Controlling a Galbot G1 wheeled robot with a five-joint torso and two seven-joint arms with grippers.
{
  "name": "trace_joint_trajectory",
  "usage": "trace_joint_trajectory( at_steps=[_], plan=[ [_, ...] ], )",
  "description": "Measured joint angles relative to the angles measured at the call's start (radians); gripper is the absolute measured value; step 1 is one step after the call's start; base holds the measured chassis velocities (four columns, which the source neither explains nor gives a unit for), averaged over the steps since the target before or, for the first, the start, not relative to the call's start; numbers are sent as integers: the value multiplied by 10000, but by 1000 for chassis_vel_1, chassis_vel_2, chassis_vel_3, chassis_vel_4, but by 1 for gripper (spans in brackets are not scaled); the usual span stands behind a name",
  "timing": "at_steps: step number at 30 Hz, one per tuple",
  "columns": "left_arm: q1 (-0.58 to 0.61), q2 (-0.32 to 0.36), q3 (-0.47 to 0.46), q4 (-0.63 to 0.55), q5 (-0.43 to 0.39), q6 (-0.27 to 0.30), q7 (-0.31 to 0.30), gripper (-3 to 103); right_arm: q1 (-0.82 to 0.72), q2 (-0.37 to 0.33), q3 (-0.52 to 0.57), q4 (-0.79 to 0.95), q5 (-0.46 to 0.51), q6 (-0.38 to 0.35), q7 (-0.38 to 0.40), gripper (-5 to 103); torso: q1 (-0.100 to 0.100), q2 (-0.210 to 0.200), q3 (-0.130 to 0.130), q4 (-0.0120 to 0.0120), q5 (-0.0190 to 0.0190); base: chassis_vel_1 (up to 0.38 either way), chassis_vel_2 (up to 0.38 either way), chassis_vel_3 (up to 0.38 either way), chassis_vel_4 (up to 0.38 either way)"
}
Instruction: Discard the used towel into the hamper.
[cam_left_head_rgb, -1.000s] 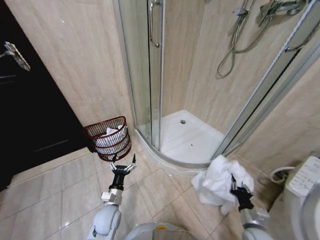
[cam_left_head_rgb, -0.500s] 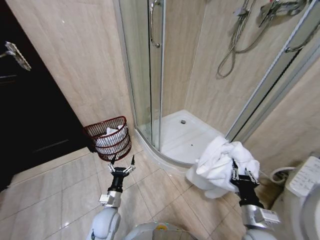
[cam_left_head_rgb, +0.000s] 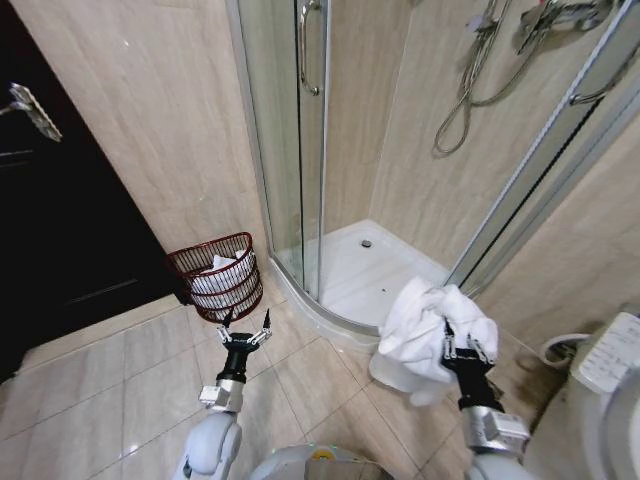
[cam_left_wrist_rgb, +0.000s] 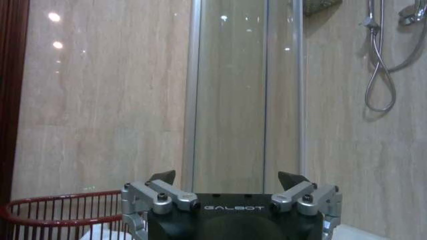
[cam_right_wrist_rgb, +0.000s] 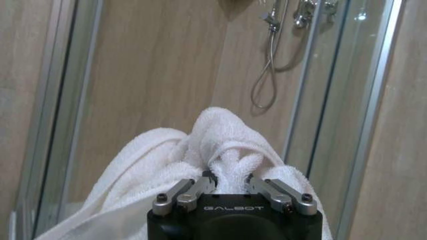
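The white towel (cam_left_head_rgb: 425, 325) hangs bunched in my right gripper (cam_left_head_rgb: 459, 347), held above the floor by the shower's curved sill. In the right wrist view the gripper (cam_right_wrist_rgb: 229, 181) pinches a fold of the towel (cam_right_wrist_rgb: 200, 150) between its fingers. The hamper (cam_left_head_rgb: 215, 275), a dark red wicker basket with white cloth inside, stands on the floor against the wall, left of the shower. My left gripper (cam_left_head_rgb: 246, 328) is open just in front of the hamper, nothing between its fingers. The left wrist view has the open gripper (cam_left_wrist_rgb: 230, 181) and the hamper's red rim (cam_left_wrist_rgb: 60, 207).
A glass shower enclosure (cam_left_head_rgb: 300, 150) with a white tray (cam_left_head_rgb: 375, 270) fills the middle. A dark door (cam_left_head_rgb: 60, 220) stands at left. A toilet (cam_left_head_rgb: 610, 365) sits at the right edge. Tiled floor (cam_left_head_rgb: 130, 380) lies open between me and the hamper.
My right gripper has carried the towel up and then leftward, toward the shower sill. The left arm has held still.
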Motion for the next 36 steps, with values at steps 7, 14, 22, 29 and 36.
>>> trace_joint_trajectory(
  at_steps=[7, 14, 22, 29, 36],
  plan=[
    [36, -3, -18, -15, -11, 32, 129, 100, 116, -56, -180, -5, -147, -171, 1, 17, 0, 0, 0, 0, 0, 0, 0, 0, 0],
    [-63, -14, -34, 4, -31, -62, 134, 100, 226, -95, -211, -115, -156, -264, -3, 17, 0, 0, 0, 1, 2, 56, 55, 57, 59],
    [-66, -27, -17, 58, -27, -312, 118, 100, 295, -99, -212, -220, -113, -267, -1, 17, 0, 0, 0, 0, 1, 64, 64, -19, -15],
    [-69, -44, 0, 34, -18, -313, 112, 100, 300, -82, -327, -226, -129, -261, -3, 17, 0, 0, 0, 0, 0, 119, 104, -103, -119],
    [36, -75, -18, -44, -115, -163, -11, 100, 370, -99, -436, -321, -85, -64, -96, 17, 0, 0, 0, 0, -2, 140, 126, -134, -125]
  ],
)
